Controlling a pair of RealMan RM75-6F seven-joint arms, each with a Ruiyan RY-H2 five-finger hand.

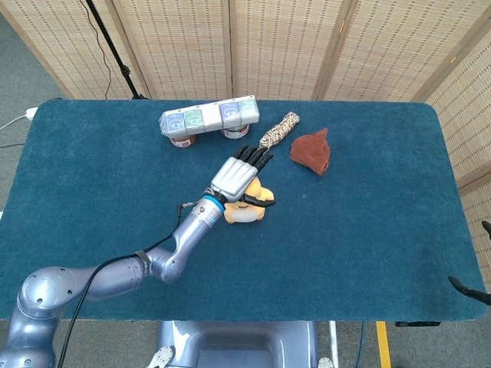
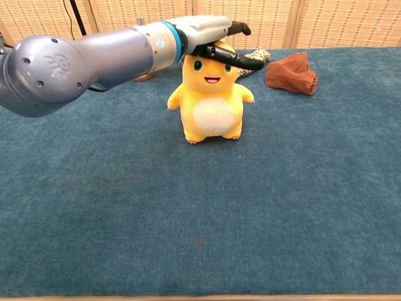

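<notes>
A yellow plush toy [image 2: 213, 113] with a white belly stands upright near the middle of the blue table [image 1: 368, 230]. My left hand [image 2: 207, 30] lies flat on top of its head, fingers stretched out and apart, the thumb crossing in front of the toy's forehead. From the head view the left hand [image 1: 238, 175] covers part of the plush [image 1: 247, 213]. Nothing is gripped. Of my right hand [image 1: 469, 290] only dark fingertips, spread well apart, show at the table's right front corner, far from everything.
Behind the plush lie a wrapped row of small boxes [image 1: 209, 117] resting on two jars, a striped rope bundle [image 1: 278, 132] and a crumpled brown cloth [image 1: 311, 151]. Folding screens stand beyond the far edge.
</notes>
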